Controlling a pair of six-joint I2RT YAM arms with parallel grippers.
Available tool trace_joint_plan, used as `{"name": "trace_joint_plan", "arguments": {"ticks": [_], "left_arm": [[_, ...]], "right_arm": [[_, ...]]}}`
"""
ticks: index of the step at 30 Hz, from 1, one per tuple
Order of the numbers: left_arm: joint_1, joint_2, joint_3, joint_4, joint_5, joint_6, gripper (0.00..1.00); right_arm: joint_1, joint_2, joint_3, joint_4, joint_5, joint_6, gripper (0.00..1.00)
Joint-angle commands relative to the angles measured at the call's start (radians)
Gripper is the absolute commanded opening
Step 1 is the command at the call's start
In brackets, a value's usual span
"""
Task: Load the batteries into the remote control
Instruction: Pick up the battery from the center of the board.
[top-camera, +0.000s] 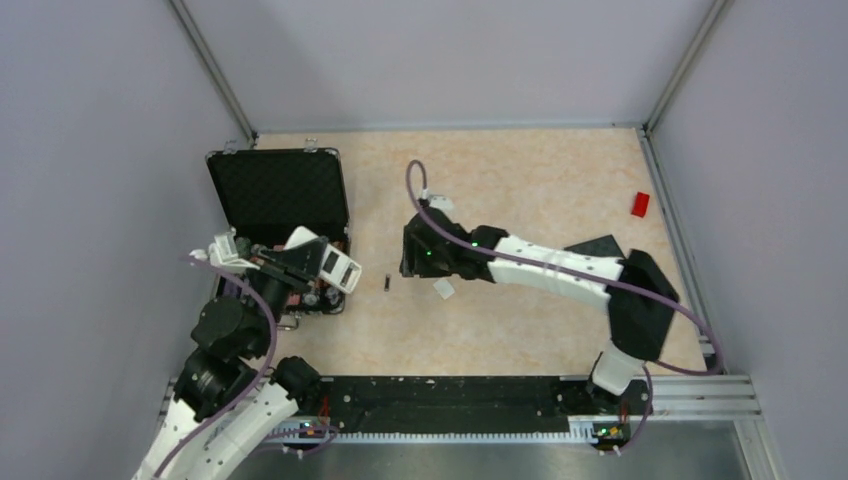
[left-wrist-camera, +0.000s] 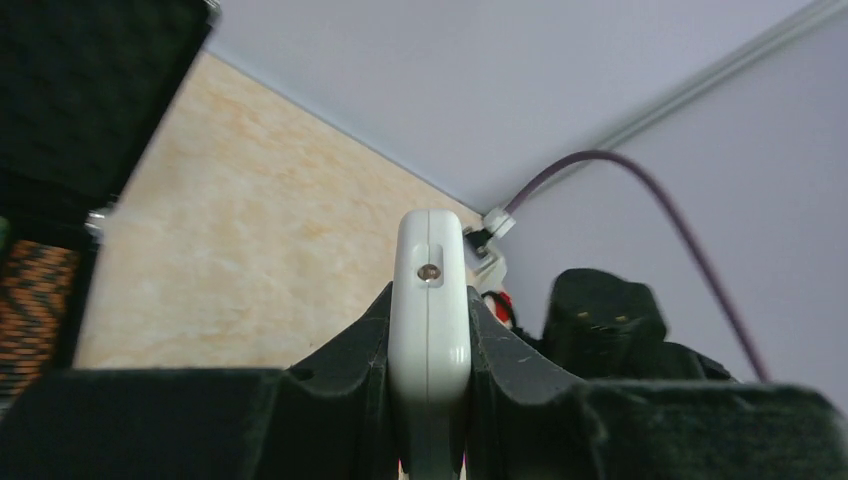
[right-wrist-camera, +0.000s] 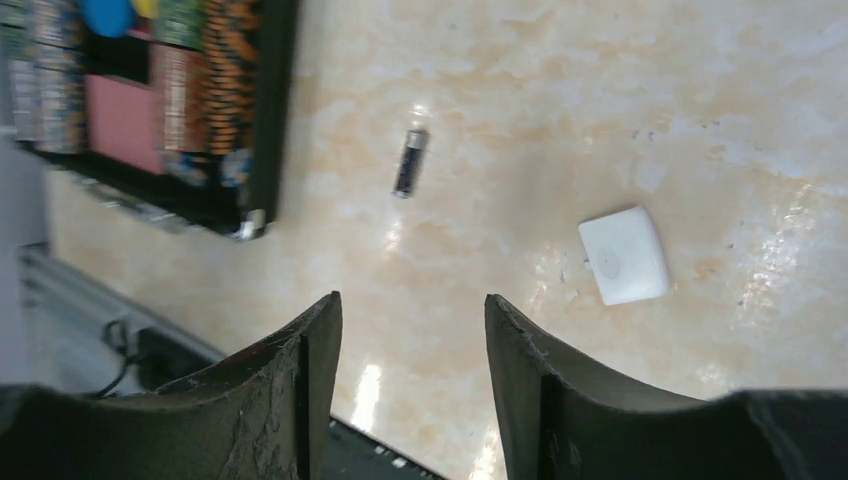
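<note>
Left gripper pinching the remote control by its broad faces, holding it up by the open case.
Right gripper hovering spread and empty over the table; one battery lying just ahead, well apart from the white cover; second battery not showing; risk: the slim round battery rolling away or squirting out if the fingers are closing off-centre; the remote twisting in its narrow hold when pushed.
</note>
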Motion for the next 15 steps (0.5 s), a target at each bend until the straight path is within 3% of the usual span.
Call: {"name": "trace_joint_plan", "arguments": {"ticks": [1, 5, 15], "left_arm": [[0.003, -0.064, 0.102, -0.238, -0.204, 0.101, 0.00], [0.004, -0.124, 0.132, -0.280, -0.251, 0.136, 0.00], [0.003, -0.183, 0.153, -0.338, -0.249, 0.142, 0.00]], "right_arm": [[0.054, 0.213, 0.187, -0.081, 0.083, -0.017, 0.51], [0.077, 0.394, 0.331, -0.134, 0.109, -0.017, 0.45], [0.120, 0.651, 0.582, -0.276, 0.219, 0.063, 0.41]]}}
